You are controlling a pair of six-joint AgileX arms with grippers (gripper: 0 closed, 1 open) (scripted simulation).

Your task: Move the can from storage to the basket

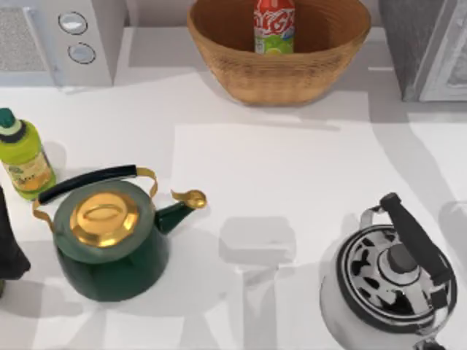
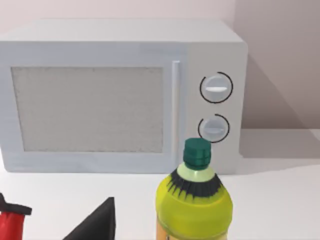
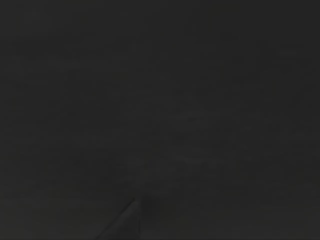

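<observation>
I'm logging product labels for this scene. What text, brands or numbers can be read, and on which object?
Can, standing in the basket: white script lettering on red, too blurred to spell out.
Bottle: small label print, unreadable.
Microwave: two dials, no readable markings.
Right wrist view: dark.

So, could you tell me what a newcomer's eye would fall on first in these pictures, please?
Probably the red-and-green can, standing upright inside the wicker basket at the back middle of the table. Next come the two kettles up front: a dark green kettle with a gold lid on the left, and a black-and-white kettle on the right. A yellow-green bottle stands by the left edge, before the white microwave; the right wrist view is dark.
</observation>
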